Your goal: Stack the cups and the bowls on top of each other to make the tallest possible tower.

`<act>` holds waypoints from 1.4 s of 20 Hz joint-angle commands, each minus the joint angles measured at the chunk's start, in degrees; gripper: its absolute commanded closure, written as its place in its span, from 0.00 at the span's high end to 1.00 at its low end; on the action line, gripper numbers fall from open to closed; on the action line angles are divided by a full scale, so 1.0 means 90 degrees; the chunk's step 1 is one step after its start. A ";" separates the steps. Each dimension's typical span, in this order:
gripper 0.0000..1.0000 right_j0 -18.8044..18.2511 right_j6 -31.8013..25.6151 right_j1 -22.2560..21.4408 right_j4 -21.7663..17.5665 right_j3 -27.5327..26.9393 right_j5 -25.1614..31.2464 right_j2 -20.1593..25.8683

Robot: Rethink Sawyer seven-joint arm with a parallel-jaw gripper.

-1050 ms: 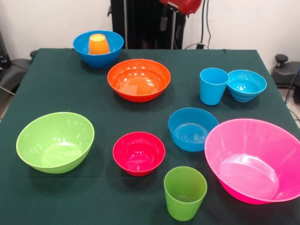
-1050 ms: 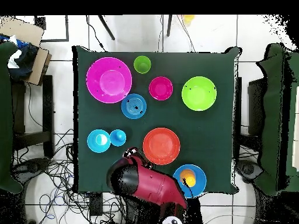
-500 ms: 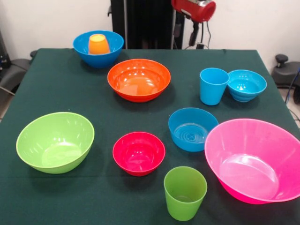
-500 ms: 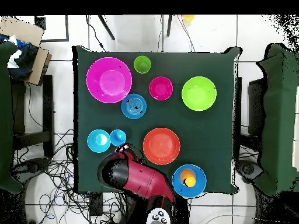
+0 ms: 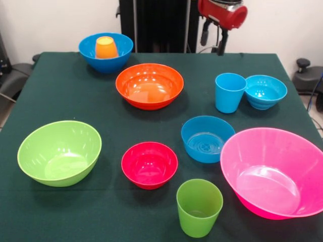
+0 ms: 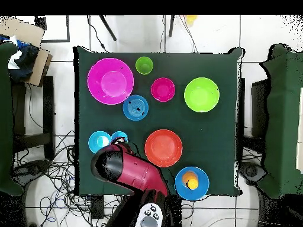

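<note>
A red and black robot arm [image 5: 222, 12] reaches over a surface [image 5: 75, 101] covered in dark green cloth. Its gripper [image 5: 212, 39] hangs above the back half of the surface; two dark fingers [image 5: 221, 43] point down with a gap between them, released and holding nothing.

Almost directly below the gripper, and a little toward the camera in the front view, a light blue cup [image 5: 229, 92] stands upright. A small turquoise bowl [image 5: 265, 91] sits just beside it, touching or nearly so. In the overhead view the arm's red head covers part of this cup.

Well off to one side of the gripper, a large blue bowl [image 5: 106, 51] holds an orange cup [image 5: 106, 47] upside down. That is the only stacking visible.

Between that pair and the gripper sits a wide orange bowl [image 5: 149, 85]. Farther from the gripper, toward the camera, lie a medium blue bowl [image 5: 207, 138], a small red bowl [image 5: 149, 164], a large pink bowl [image 5: 272, 171], a lime green bowl [image 5: 59, 152] and, farthest of all, a green cup [image 5: 199, 207]. All stand open side up and apart from each other.

The tower looks barely begun: one cup is in one bowl, and eight pieces lie loose. The gripper's position suggests the light blue cup or turquoise bowl is next.
</note>
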 commanded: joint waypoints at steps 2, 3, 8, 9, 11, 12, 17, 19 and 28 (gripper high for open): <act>1.00 0.0202 0.1604 0.0459 0.0586 -0.0829 0.0788 0.0310; 1.00 0.0230 0.1632 0.0487 0.0615 -0.0877 0.0820 0.0287; 1.00 0.0375 0.1763 0.0600 0.0698 -0.1080 0.0990 0.0135; 1.00 0.0390 0.1767 0.0606 0.0704 -0.1093 0.1009 0.0112; 1.00 0.0398 0.1739 0.0631 0.0717 -0.1079 0.0965 0.0108; 1.00 0.0398 0.1729 0.0642 0.0719 -0.1078 0.0953 0.0109; 1.00 0.0459 0.1782 0.0815 0.0756 -0.1227 0.0941 0.0015; 1.00 0.0479 0.1786 0.0964 0.0779 -0.1265 0.0784 -0.0010; 1.00 0.0629 0.1858 0.1475 0.0939 -0.1518 0.0457 -0.0196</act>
